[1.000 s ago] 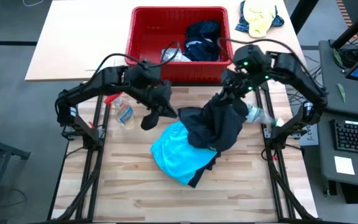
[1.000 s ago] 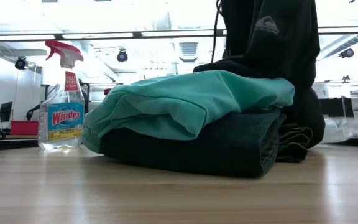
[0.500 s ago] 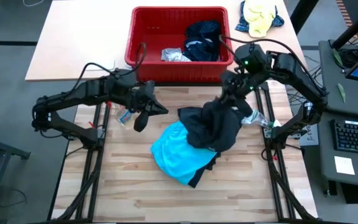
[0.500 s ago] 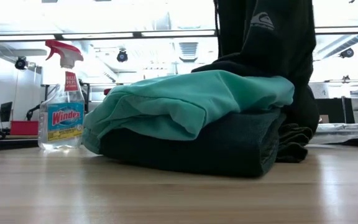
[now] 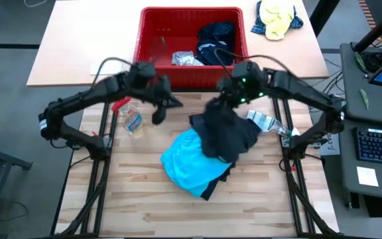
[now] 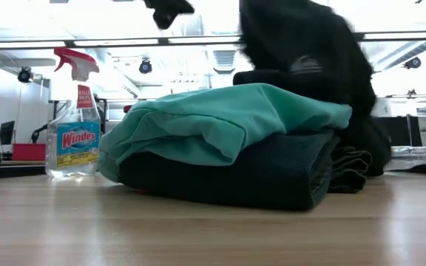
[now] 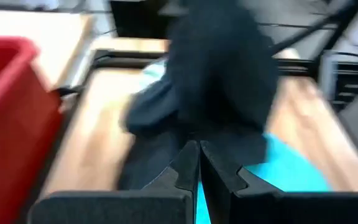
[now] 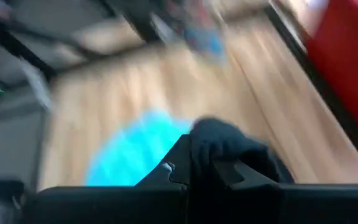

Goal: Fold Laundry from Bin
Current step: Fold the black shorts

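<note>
A black garment [image 5: 225, 133] hangs from my right gripper [image 5: 221, 105], which is shut on it just in front of the red bin [image 5: 152, 41]. Its lower part lies on a folded turquoise garment [image 5: 186, 166]. In the low view the turquoise garment [image 6: 228, 118] rests on a folded dark grey one [image 6: 228, 174]. More laundry [image 5: 215, 36] lies in the bin. My left gripper [image 5: 159, 115] hovers shut and empty left of the black garment; the left wrist view shows its shut fingers [image 7: 199, 163] pointing at the black garment [image 7: 222, 81]. My right gripper pinches a bunched part of the black garment [image 8: 221, 142] between its two fingers, slanting down from the far right. How many layers it has, I cannot tell. The garment hangs slack below the fingers, with its lower part [image 5: 234, 147] on the folded stack and the table.
A spray bottle [image 5: 132, 121] stands at the table's left, near my left arm. Clear plastic items [image 5: 265, 123] lie at the right. A yellow-and-blue cloth bundle [image 5: 277, 18] sits on the far table, right of the bin. Bare wood [image 5: 144, 206] lies along the near edge.
My right gripper has moved toward the table's left and down, staying shut, and the hanging black garment has swung left with it and sunk over the stack. My left gripper, still shut, has come down into the top of the low view.
</note>
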Robot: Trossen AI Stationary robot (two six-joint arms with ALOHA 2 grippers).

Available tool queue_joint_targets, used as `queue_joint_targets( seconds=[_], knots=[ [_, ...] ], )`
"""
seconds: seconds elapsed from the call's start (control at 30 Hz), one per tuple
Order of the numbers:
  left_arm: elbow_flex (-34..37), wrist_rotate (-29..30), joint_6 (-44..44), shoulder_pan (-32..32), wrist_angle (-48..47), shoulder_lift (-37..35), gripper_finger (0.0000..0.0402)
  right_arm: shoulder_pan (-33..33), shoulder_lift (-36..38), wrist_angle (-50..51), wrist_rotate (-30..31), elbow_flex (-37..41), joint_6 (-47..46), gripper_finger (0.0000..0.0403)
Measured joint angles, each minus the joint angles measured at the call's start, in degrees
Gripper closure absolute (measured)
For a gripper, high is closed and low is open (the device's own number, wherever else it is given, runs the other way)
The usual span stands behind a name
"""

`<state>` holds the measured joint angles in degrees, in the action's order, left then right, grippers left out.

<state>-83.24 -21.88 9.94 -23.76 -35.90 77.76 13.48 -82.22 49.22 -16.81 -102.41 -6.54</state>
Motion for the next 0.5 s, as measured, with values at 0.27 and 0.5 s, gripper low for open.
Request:
queue_joint_targets(
  seconds=[0.27, 0.5],
  knots=[
    [-2.34, -10.95, -0.75, -8.43, 0.50, 0.15, 0.0401, -10.22, 6.03, 6.54, -17.74, 13.35, -0.71, 0.0394],
    [-2.27, -15.74, -4.09, -3.82, 4.25, 7.71, 0.0401, -11.13, 13.79, 5.01, -14.82, 31.22, -12.95, 0.0394]
  ],
)
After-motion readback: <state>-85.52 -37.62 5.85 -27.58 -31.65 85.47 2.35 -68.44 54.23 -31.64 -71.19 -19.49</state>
